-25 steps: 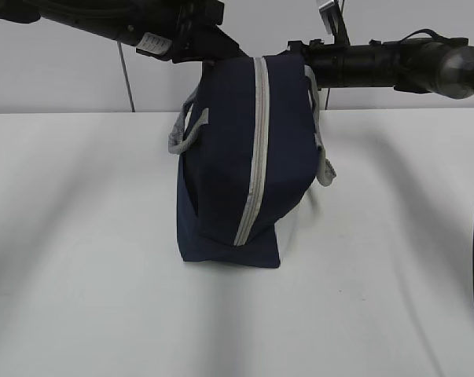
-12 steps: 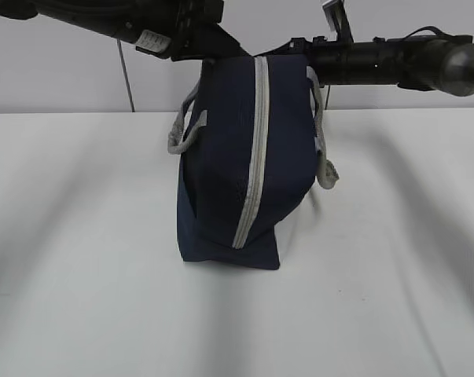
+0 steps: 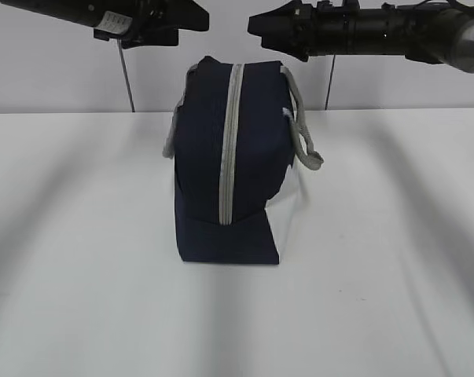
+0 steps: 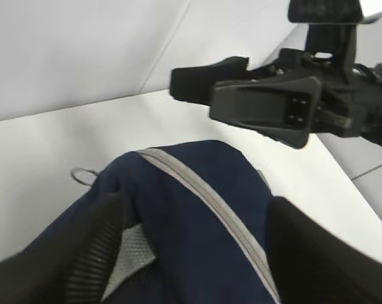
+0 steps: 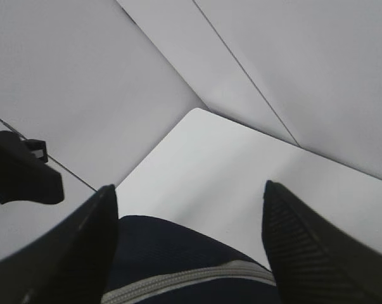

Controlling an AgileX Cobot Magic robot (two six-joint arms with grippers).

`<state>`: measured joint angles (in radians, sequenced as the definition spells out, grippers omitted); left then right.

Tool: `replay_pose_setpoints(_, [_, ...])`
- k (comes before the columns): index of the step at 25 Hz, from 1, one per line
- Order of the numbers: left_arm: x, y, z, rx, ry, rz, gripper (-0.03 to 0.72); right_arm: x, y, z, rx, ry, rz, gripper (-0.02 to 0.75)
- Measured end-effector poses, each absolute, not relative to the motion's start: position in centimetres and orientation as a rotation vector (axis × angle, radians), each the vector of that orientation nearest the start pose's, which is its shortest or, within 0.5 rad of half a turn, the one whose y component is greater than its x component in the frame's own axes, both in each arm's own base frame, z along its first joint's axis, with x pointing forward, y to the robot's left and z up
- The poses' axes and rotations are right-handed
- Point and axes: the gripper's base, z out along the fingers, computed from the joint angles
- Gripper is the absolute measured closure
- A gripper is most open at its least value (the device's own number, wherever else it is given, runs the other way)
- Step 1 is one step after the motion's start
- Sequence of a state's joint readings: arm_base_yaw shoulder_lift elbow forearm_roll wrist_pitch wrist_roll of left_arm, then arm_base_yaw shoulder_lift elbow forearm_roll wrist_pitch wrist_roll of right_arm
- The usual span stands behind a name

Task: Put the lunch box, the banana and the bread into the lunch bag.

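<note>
The navy lunch bag (image 3: 229,181) stands upright at the table's middle, its grey zipper (image 3: 227,149) shut along the top and front. Grey handles (image 3: 306,145) hang at both sides. My left gripper (image 3: 191,17) hovers open just above the bag's top left, clear of it. My right gripper (image 3: 260,27) hovers open above the top right. In the left wrist view the bag (image 4: 197,253) lies below my left gripper (image 4: 194,209), with the metal ring pull (image 4: 83,175) beyond. The right wrist view shows the bag (image 5: 178,266) under my right gripper (image 5: 187,202). The lunch box, banana and bread are out of view.
The white table (image 3: 79,259) spreads around the bag, with a pale wall behind it. The right gripper (image 4: 267,101) shows close ahead in the left wrist view, and the left gripper's tip (image 5: 19,174) shows in the right wrist view.
Both grippers have opened, let go of the bag's top and lifted off it. The bag has settled slightly leftwards, its zipper now nearly vertical.
</note>
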<state>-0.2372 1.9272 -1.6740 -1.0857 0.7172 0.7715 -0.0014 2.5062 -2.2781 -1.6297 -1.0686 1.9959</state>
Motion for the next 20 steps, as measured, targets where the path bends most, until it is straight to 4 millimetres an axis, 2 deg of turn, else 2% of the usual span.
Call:
replay_pose_setpoints(4, [42.5, -14.9, 31.4, 0.403, 2.128, -0.912, 0.202, 54.3, 7.9, 23.5, -0.532, 1.780, 1.156, 0.214])
replay_pose_setpoints(9, [41.7, -14.3, 31.3, 0.428, 2.238, -0.835, 0.218, 53.9, 7.9, 24.2, -0.642, 1.902, 1.036, 0.214])
replay_pose_setpoints(14, [40.6, -13.6, 32.1, 0.414, 2.325, -0.763, 0.221, 52.7, 8.3, 28.1, -0.658, 1.867, 1.035, 0.214])
replay_pose_setpoints(20, [38.2, -12.9, 33.6, 0.490, 2.435, -0.722, 0.226, 49.5, 10.2, 33.6, -0.748, 1.816, 1.093, 0.214])
